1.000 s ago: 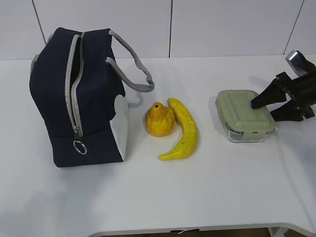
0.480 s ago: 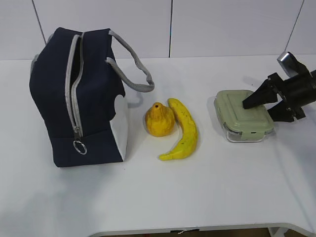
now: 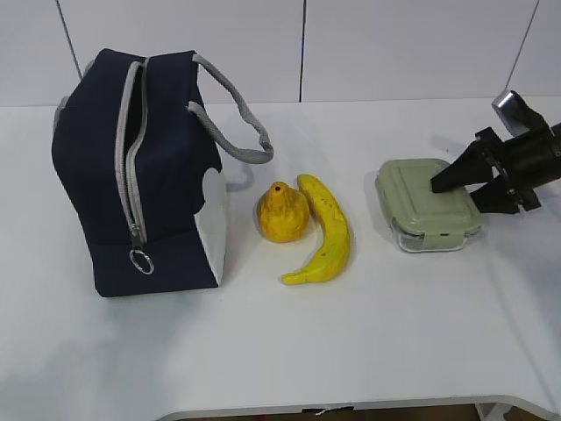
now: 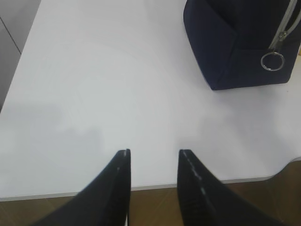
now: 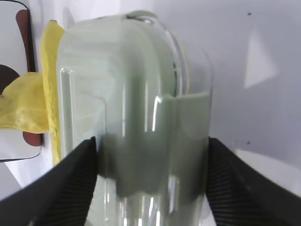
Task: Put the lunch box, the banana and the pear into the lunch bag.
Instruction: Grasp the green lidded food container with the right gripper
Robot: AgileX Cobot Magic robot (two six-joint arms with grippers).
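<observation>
Overall, white table (image 3: 368,351) before pale panelled wall (image 3: 394,44); left claw (image 4: 153,162) apart, right claw (image 3: 465,186) astride lunch box (image 3: 427,202).

Left end effector (image 4: 153,162) part-open, right end effector (image 3: 456,193) gaping

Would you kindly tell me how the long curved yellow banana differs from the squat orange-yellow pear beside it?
The long curved yellow banana is slender, bent and lies flat; the squat orange-yellow pear is rounded, lumpy and sits with its stem end up. The banana is paler yellow and longer; the pear is deeper orange. Both rest on the white table, outside the bag.
</observation>
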